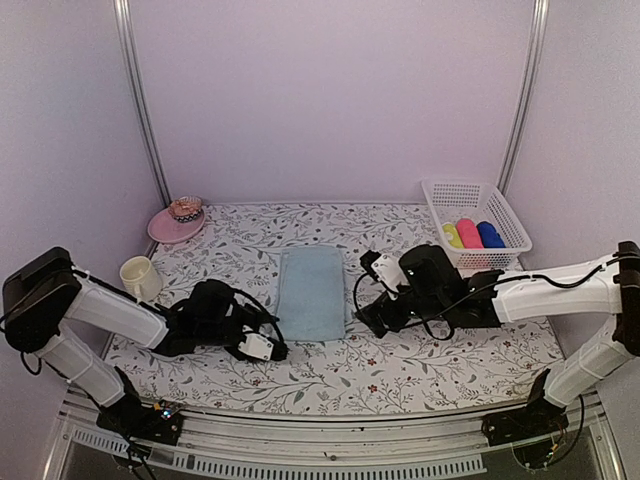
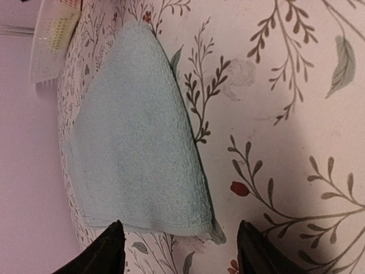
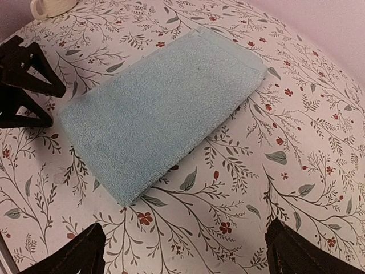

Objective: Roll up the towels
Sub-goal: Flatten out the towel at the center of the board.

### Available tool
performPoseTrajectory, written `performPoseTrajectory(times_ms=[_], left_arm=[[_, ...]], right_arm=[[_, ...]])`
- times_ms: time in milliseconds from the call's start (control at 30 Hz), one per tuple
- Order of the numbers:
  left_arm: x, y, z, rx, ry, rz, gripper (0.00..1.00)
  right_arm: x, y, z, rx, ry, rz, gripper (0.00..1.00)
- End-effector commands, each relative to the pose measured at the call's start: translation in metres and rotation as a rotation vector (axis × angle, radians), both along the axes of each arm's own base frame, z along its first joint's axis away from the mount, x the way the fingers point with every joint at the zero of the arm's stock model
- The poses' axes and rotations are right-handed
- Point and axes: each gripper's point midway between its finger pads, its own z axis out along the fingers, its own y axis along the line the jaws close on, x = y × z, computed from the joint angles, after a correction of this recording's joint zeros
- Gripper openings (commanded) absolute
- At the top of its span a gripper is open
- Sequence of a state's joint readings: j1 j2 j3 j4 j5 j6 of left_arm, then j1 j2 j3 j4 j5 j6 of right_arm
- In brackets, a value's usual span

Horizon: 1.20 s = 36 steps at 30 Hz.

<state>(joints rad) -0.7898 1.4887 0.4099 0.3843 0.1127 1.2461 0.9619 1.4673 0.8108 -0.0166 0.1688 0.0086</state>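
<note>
**Aqua towel flat, both arms at its near end**

The pale aqua towel (image 1: 310,292) lay flat and lengthwise in the middle of the table (image 1: 420,360), folded into a narrow strip and not yet rolled at all. The left gripper (image 2: 179,228) sat low at the towel's near left corner, jaws apart and gripping nothing, the cloth's edge just ahead of them. The right gripper (image 3: 183,228) hovered by the near right side, spread wide and empty.

To my eye the roll was only about to begin. The next move called for pinching that near edge, all layers together, and turning it over on itself towards the far end without dragging the strip askew.

A good deal stayed unclear. From above, the arms covered their own fingertips, so I could not tell whether either touched the cloth. The wrist views cut off the fingers at the frame's bottom. In the white basket (image 1: 462,190) at the far right, a deep blue roll (image 1: 490,234) sat beside pink and yellow ones; probably the other towel, done, though too small to be sure.
</note>
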Motion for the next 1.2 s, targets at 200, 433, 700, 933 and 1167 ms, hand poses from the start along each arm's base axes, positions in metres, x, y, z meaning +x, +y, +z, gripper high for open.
performPoseTrajectory(times_ms=[200,433,700,933,1167], left_arm=[[0.010,-0.004,-0.025,0.106,-0.071,0.022,0.50],[-0.002,-0.005,-0.030,0.111,-0.006,0.011,0.03],[-0.015,-0.016,-0.014,0.042,0.263,0.078,0.00],[-0.010,-0.015,0.004,-0.040,0.495,0.144,0.00],[-0.004,-0.009,0.016,-0.104,0.629,0.172,0.00]], right_arm=[[-0.007,0.000,0.014,0.060,-0.009,-0.001,0.99],[-0.009,0.007,0.000,-0.011,-0.052,0.063,0.99],[-0.036,0.050,-0.015,-0.130,-0.267,0.369,1.00],[-0.041,0.067,-0.045,-0.273,-0.360,0.513,0.93],[-0.033,0.066,-0.060,-0.360,-0.476,0.484,0.93]])
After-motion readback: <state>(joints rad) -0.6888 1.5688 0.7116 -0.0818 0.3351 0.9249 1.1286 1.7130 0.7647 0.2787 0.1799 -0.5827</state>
